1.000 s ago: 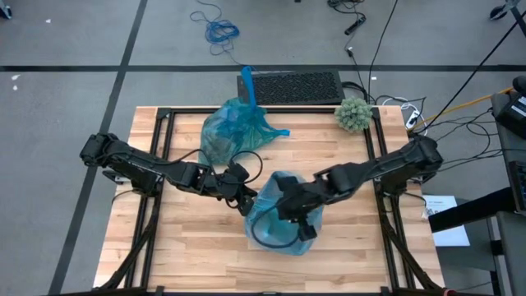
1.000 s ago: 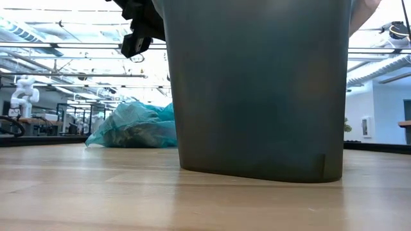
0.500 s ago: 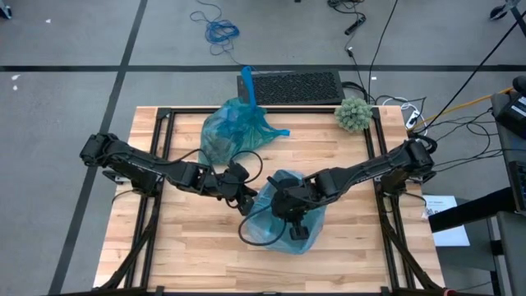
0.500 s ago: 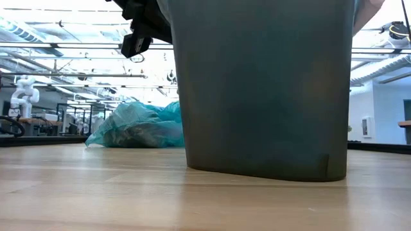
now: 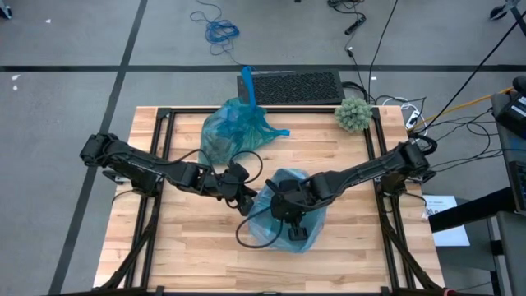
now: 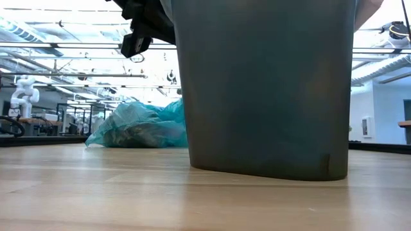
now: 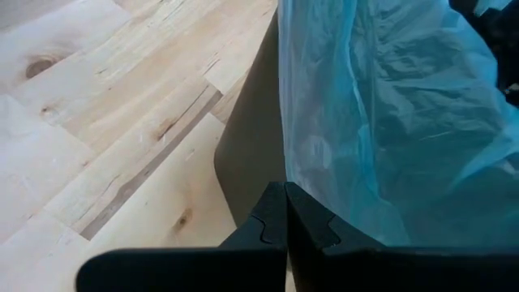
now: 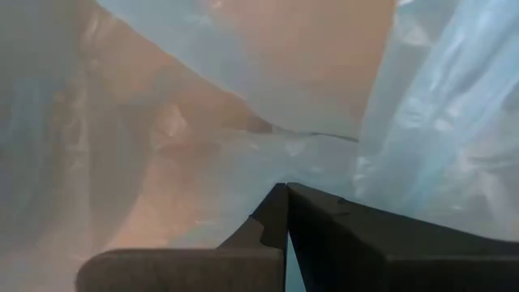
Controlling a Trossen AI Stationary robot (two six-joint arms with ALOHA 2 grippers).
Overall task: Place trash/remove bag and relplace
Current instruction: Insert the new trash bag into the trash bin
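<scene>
A grey bin (image 6: 263, 90) stands mid-table, slightly tilted, with a new translucent blue bag (image 5: 297, 191) draped over it. A full, knotted blue bag (image 5: 233, 127) lies on the table beyond it, and brown trash wads (image 6: 138, 133) show through its film. My left gripper (image 5: 248, 198) is shut at the bin's left side, where bag edge and bin wall meet (image 7: 280, 174). My right gripper (image 8: 288, 188) is shut amid the new bag's film over the bin (image 5: 288, 215). My left gripper pinches the new bag's edge (image 7: 290, 166) where it hangs over the bin's outer wall (image 7: 251, 154), slanting down from the table's left. The film rises slack from the fingertips. My right gripper is shut on the new bag's film (image 8: 320, 134), from which a crease runs off. How many layers, I cannot tell.
A fuzzy grey-green ball (image 5: 353, 114) sits at the far right corner. A black ribbed mat (image 5: 292, 85) lies past the far edge. Cables (image 5: 411, 115) run along the right side. Bare wood (image 5: 189, 247) lies near the front left.
My right gripper has moved down, and the dark loop at the bin's top now reaches farther left. The bin has slid slightly on the table. The left arm has kept still.
</scene>
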